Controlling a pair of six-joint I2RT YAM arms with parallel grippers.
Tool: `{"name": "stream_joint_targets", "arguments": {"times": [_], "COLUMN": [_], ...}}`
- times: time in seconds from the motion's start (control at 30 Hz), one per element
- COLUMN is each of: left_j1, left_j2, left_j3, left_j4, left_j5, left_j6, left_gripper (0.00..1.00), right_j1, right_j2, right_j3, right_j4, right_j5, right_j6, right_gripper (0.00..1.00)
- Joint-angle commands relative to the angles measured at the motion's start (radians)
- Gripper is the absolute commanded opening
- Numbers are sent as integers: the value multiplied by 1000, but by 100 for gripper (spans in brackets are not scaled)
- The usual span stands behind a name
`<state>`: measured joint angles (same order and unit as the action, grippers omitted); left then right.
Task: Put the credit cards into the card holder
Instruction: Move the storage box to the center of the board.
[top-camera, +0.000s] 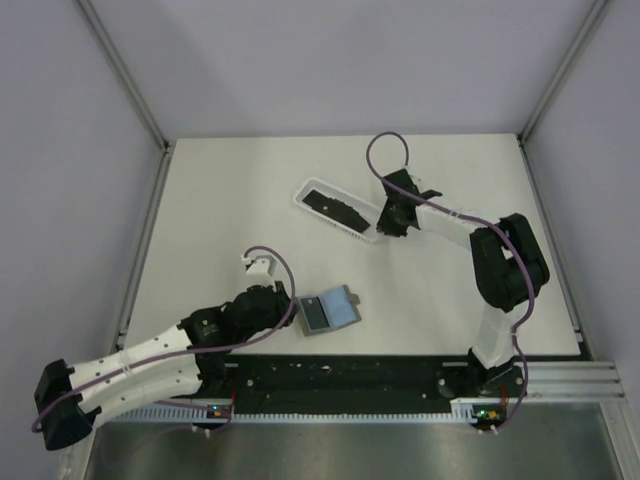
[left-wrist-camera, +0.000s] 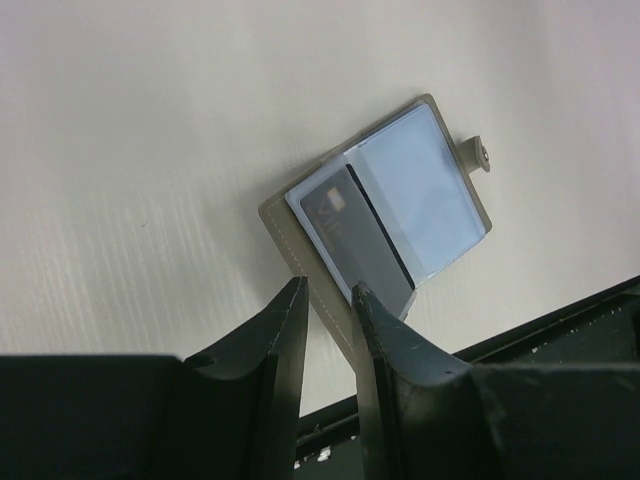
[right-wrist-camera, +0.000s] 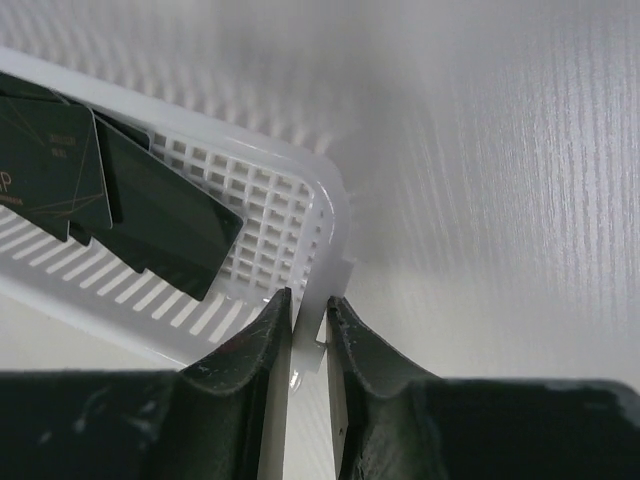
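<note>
The grey card holder (top-camera: 330, 310) (left-wrist-camera: 425, 185) lies open on the table near the front edge. One dark credit card (left-wrist-camera: 345, 222) sits in its left pocket. My left gripper (top-camera: 292, 312) (left-wrist-camera: 328, 290) hovers above the holder's left cover edge. Its jaws are slightly open, and the edge lies below the fingers. More black credit cards (top-camera: 335, 208) (right-wrist-camera: 60, 170) lie overlapping in the white tray (top-camera: 302, 190) (right-wrist-camera: 270, 190). My right gripper (top-camera: 386, 228) (right-wrist-camera: 310, 298) is shut on the tray's end wall, at the end nearest that arm.
A black rail (top-camera: 340, 375) (left-wrist-camera: 570, 315) runs along the table's near edge just in front of the holder. Aluminium frame posts (top-camera: 125, 75) and grey walls bound the table at the left, right and back.
</note>
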<state>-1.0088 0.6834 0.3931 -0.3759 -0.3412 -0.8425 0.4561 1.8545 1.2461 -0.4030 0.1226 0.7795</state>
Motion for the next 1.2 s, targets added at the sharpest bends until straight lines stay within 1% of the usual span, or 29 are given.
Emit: {"name": "stream_joint_targets", "arguments": {"times": [0.0,0.1,0.3,0.5,0.67,0.8,0.97,1.17], "left_j1": [-2,-2,1,25,88,179,249,311], "left_j2": [-7,7,41,94,148,202,301,430], "left_j3": [46,58,90,135,162,185,246,317], "left_j4": [17,19,43,75,130,192,241,311], "left_j5": [-47,-56,-78,-87,-39,14,56,111], "left_j6": [20,29,63,102,143,184,233,266], "left_gripper": [31,31,32,33,33,33,32,31], "right_j1": [-5,-5,-4,-5,-5,-5,-5,-5], "right_j2": [-5,-29,-159,-322,-471,-558,-575,-558], "right_j3": [30,-2,-121,-270,-373,-407,-415,-395], "right_j4": [7,1,-13,-62,-121,-171,-214,-224], "right_j5": [37,35,32,32,44,63,100,132], "right_j6": [-32,-55,-95,-120,-117,-111,-99,-98], "right_gripper": [15,8,3,2,2,7,27,37]}}
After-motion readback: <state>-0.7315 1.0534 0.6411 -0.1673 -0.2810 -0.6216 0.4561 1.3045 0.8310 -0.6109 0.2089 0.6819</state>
